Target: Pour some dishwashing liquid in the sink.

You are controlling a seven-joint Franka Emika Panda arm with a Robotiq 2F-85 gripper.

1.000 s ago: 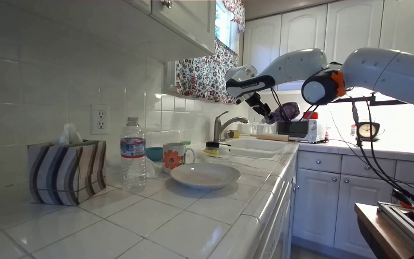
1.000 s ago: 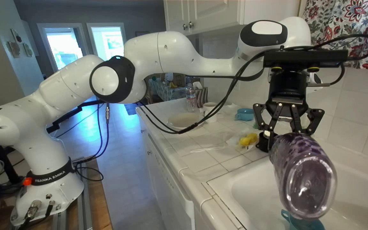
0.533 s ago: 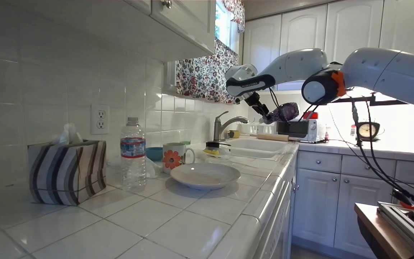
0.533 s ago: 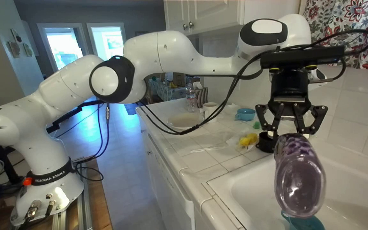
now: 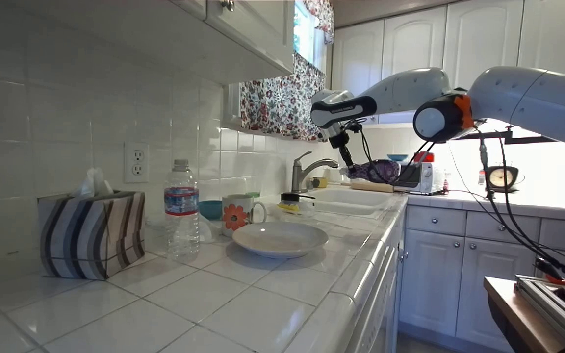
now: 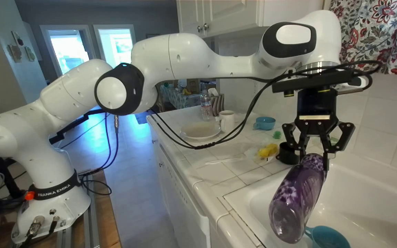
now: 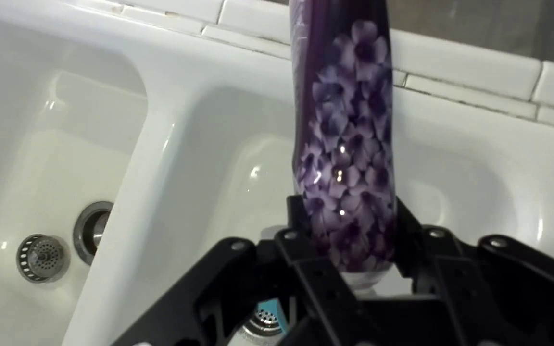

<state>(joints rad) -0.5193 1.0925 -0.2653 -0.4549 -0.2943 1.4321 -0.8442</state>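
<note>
My gripper (image 6: 314, 161) is shut on a purple, flower-patterned bottle (image 6: 296, 199) near its cap end. The bottle lies about level in the air, its clear base pointing away from the wall, in both exterior views (image 5: 383, 171). The wrist view shows the fingers (image 7: 349, 216) on both sides of the bottle (image 7: 346, 120), with a whitish cap end between them. The bottle is above the white double sink (image 6: 367, 193), whose divider (image 7: 157, 125) shows in the wrist view. No liquid stream is visible.
A teal cup (image 6: 329, 237) sits in the sink below the bottle. A faucet (image 5: 304, 174) stands at the sink's wall side. A black jar (image 6: 287, 154) and yellow item (image 6: 268, 150) are by the sink edge. A plate (image 5: 280, 240), mug (image 5: 236, 213) and water bottle (image 5: 181, 215) stand farther along.
The bottle has turned from slightly base-up to about level. Its base has come down and swung sideways. The gripper now points more straight down and keeps its hold.
</note>
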